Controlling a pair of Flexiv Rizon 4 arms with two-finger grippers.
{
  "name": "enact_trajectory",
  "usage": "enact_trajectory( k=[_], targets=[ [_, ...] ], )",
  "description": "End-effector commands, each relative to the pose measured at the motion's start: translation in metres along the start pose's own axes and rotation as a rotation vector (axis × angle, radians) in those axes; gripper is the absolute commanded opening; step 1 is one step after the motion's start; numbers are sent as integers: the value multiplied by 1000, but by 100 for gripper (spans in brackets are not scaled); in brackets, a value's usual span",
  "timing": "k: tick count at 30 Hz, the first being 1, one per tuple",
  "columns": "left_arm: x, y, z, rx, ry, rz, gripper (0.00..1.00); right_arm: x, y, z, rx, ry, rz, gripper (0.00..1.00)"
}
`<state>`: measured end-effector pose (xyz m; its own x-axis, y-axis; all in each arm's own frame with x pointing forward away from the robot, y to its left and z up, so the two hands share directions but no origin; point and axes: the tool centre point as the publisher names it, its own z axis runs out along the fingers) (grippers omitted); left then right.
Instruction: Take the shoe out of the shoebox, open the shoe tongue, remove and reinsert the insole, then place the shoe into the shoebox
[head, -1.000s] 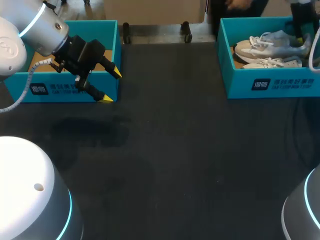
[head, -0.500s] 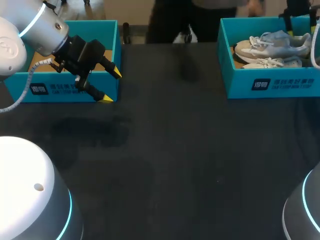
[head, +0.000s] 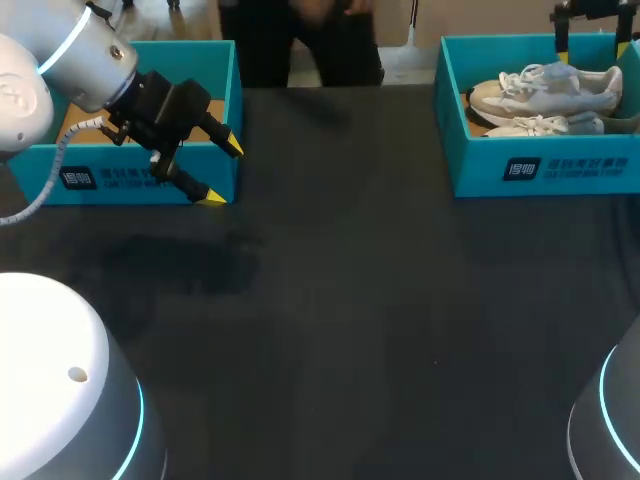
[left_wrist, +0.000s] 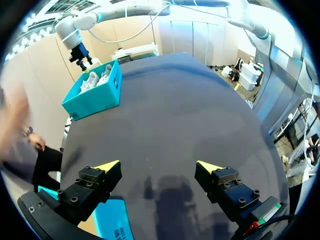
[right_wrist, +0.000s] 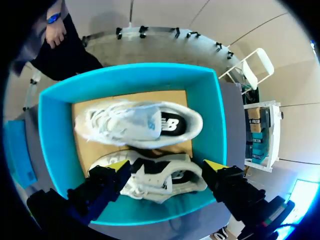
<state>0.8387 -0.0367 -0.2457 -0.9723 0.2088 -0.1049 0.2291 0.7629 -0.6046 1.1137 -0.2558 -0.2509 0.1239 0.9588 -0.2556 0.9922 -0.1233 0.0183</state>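
1. Your right claw has lifted out of the right shoebox over the last second and now hovers above it, fingers spread and holding nothing.
2. Both shoes lie inside that shoebox, side by side; the near shoe sits under the claw.
3. Your left claw has stayed spread at the other shoebox, far across the desk.
4. The shoes in their box suit either a pick coming or a placement finished.

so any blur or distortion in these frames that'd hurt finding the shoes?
Head view: shoes in the right shoebox are sharp; only the person beyond the table is motion-blurred. Left wrist view: strong fisheye bend, box small and far. Right wrist view: both shoes clear under the open right gripper, edges curved by the fisheye.
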Motion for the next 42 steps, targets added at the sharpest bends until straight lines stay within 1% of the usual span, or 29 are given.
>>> enact_trajectory(
  k=[1, 10, 11, 14, 15, 17, 19, 20, 22, 23, 25, 26, 30, 33, 35, 39, 42],
  targets=[
    [1, -1, -1, -5, -1, 1, 100, 1, -32, -17, -116, 7, -16, 100],
    [1, -1, -1, -5, -1, 1, 100, 1, -32, -17, -116, 7, -16, 100],
    [-3, -3, -1, -9, -50, -71, 100, 1, -32, -17, -116, 7, -16, 100],
    [-17, -9, -8, -63, -69, -348, 100, 1, -32, -17, -116, 7, -16, 100],
    [-21, -11, -11, -93, -111, -424, 100, 1, -32, -17, -116, 7, -16, 100],
    [-25, -11, -15, -122, -123, -528, 100, 1, -32, -17, -116, 7, -16, 100],
    [-28, -13, -19, -176, -160, -631, 100, 0, -38, -15, -96, 16, -29, 100],
    [-30, -13, -20, -178, -187, -660, 100, -1, -40, -14, -90, 24, -40, 100],
    [-29, -14, -23, -218, -219, -714, 100, -1, -44, -13, -69, 28, -70, 100],
    [-28, -14, -24, -220, -228, -736, 100, -1, -46, -13, -63, 26, -83, 100],
    [-28, -14, -25, -278, -261, -851, 100, 0, -51, -13, -46, 25, -120, 100],
    [-28, -14, -25, -269, -286, -850, 100, 1, -53, -13, -41, 28, -129, 100],
    [-27, -14, -26, -329, -353, -1105, 100, 3, -66, -12, -15, 50, -171, 100],
    [-30, -9, -27, -340, -391, -1283, 100, 3, -79, -12, -3, 66, -181, 100],
    [-31, -7, -30, -339, -424, -1354, 100, 2, -89, -14, 2, 87, -173, 100],
    [-33, -2, -34, -342, -453, -1485, 100, 0, -107, -18, 10, 119, -164, 100],
    [-37, 4, -39, -328, -474, -1576, 100, 3, -116, -20, 9, 137, -175, 100]
  ],
)
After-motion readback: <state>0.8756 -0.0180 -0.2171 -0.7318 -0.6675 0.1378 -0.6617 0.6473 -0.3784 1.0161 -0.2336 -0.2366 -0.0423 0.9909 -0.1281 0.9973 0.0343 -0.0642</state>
